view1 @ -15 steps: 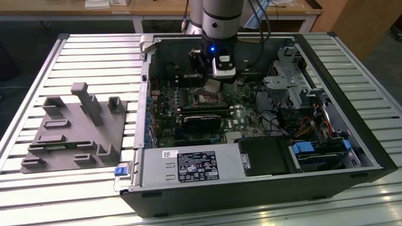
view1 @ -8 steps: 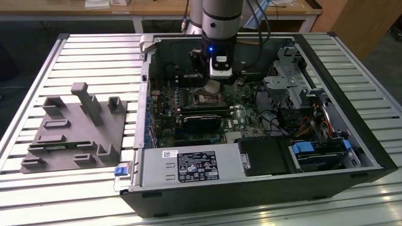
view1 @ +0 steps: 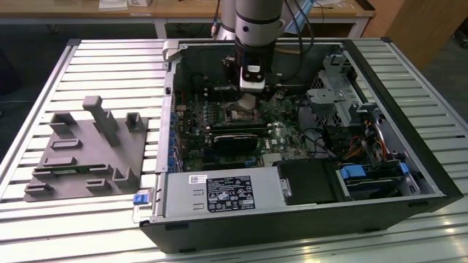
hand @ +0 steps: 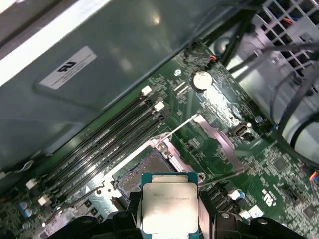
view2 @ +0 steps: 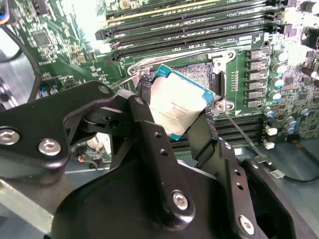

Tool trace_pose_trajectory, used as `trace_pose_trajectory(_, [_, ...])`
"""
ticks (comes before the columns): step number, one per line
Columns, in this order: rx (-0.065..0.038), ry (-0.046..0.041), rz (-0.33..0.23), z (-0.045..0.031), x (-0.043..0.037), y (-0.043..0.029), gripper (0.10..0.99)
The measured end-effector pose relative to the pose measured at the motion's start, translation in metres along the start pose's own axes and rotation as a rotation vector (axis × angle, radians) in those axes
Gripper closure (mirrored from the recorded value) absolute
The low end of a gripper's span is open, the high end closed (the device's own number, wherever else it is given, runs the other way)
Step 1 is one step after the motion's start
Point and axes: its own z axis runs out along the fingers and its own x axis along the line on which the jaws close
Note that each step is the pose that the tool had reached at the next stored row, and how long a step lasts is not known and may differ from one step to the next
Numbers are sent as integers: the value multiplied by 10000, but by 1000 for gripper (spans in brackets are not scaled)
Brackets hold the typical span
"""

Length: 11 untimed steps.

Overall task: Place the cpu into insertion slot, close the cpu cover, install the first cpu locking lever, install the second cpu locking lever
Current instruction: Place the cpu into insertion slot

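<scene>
My gripper [view1: 248,96] hangs inside the open computer case, shut on the cpu [view1: 247,102]. In both wrist views the cpu [view2: 177,102] [hand: 169,206] is a flat square chip with a silvery face and blue-green rim, pinched at two opposite edges by black fingers [view2: 149,134]. It is held tilted just above the insertion slot [view2: 199,73] [hand: 142,172], apart from it. The slot's dark centre lies uncovered. The cpu cover [hand: 219,142] stands swung open beside the slot. Two thin wire levers [hand: 179,127] [view2: 239,130] stick out loose from the socket frame.
Long black memory slots [hand: 109,134] run beside the socket. A black graphics card [view1: 234,141] lies just in front, with the power supply [view1: 219,193] beyond it. Drive cage and cables [view1: 365,142] fill the exterior view's right. A grey fixture [view1: 87,153] sits outside the case.
</scene>
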Motion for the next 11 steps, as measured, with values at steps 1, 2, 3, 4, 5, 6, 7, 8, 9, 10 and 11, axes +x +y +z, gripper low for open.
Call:
trace_pose_trajectory(1, [7,-14,122,1,0,0,549])
trace_pose_trajectory(2, [13,-28,243,3,0,0,549])
trace_pose_trajectory(3, [20,-41,364,4,0,0,549])
trace_pose_trajectory(4, [27,-54,481,5,0,0,549])
trace_pose_trajectory(5, [34,-69,605,7,0,0,549])
trace_pose_trajectory(6, [41,-82,720,8,0,0,549])
trace_pose_trajectory(7, [47,-95,832,10,0,-1,549])
trace_pose_trajectory(8, [53,-107,945,11,0,-1,549])
trace_pose_trajectory(9, [59,-120,1059,12,0,-1,549])
trace_pose_trajectory(10, [65,-132,1166,14,0,-1,549])
trace_pose_trajectory(11, [71,-145,1276,15,0,-1,549])
